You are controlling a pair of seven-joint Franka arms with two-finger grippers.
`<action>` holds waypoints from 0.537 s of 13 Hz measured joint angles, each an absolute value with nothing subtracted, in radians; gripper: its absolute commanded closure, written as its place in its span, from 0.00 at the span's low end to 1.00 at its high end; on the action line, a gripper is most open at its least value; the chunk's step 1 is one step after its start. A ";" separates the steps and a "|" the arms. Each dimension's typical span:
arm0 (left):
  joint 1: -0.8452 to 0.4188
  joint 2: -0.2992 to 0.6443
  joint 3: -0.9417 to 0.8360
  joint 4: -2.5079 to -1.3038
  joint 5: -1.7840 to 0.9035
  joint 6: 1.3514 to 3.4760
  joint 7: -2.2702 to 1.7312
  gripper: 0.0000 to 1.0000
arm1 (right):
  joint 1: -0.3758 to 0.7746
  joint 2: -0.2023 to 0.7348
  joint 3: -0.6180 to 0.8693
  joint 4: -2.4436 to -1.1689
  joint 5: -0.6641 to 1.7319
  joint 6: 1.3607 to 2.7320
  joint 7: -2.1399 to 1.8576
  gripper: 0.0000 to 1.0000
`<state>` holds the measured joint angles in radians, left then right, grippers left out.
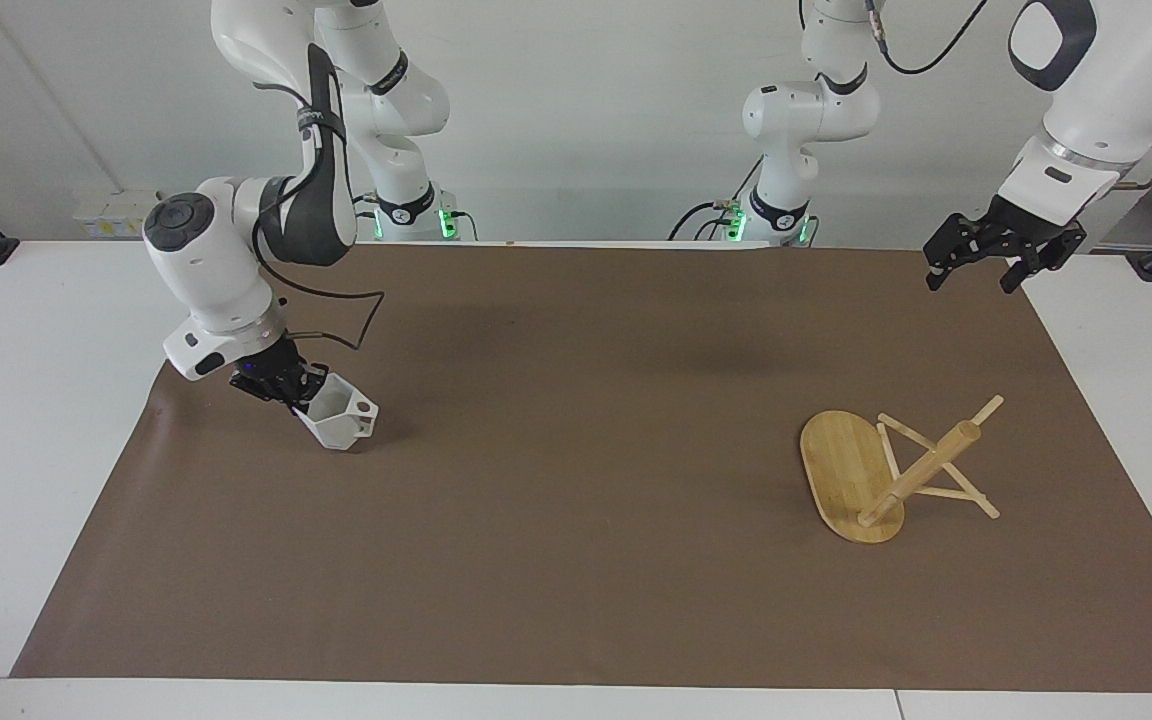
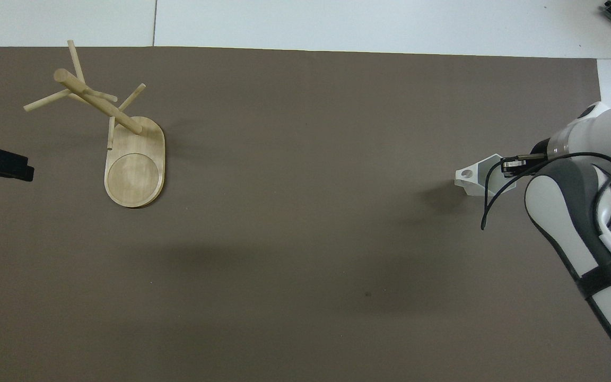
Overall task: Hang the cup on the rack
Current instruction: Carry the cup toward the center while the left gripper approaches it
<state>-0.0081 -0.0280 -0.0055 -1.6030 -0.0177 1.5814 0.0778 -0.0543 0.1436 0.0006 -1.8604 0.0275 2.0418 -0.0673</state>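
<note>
The white faceted cup [image 1: 341, 422] is tilted, its rim toward my right gripper and its pierced handle pointing away from it. My right gripper [image 1: 301, 392] is shut on the cup's rim and holds it just above the brown mat, at the right arm's end of the table. In the overhead view the cup [image 2: 474, 179] hangs clear of its shadow, with the right gripper [image 2: 512, 164] at its rim. The bamboo rack [image 1: 921, 470] stands on its oval base at the left arm's end of the table and also shows in the overhead view [image 2: 98, 103]. My left gripper [image 1: 971, 285] waits open in the air over the mat's edge.
A brown mat [image 1: 576, 560] covers most of the white table. The rack's oval base [image 2: 134, 170] has a round recess on the part nearer to the robots. The left gripper's tip [image 2: 19, 170] shows at the edge of the overhead view.
</note>
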 measured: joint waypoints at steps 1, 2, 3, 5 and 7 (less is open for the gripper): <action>-0.010 -0.030 -0.012 -1.603 -0.018 1.582 0.074 0.00 | -0.054 0.136 0.004 -1.825 0.050 2.015 -0.067 1.00; -0.016 -0.031 -0.020 -1.603 -0.021 1.586 0.065 0.00 | -0.053 0.127 0.007 -1.792 0.078 1.994 -0.067 1.00; -0.032 -0.031 -0.029 -1.604 -0.024 1.596 0.054 0.00 | -0.052 0.119 0.013 -1.760 0.106 1.967 -0.061 1.00; -0.089 -0.031 -0.041 -1.614 -0.040 1.632 0.035 0.00 | -0.049 0.108 0.021 -1.695 0.170 1.885 -0.029 1.00; -0.146 -0.033 -0.045 -1.638 -0.069 1.676 0.028 0.00 | -0.047 0.105 0.022 -1.622 0.247 1.794 -0.022 1.00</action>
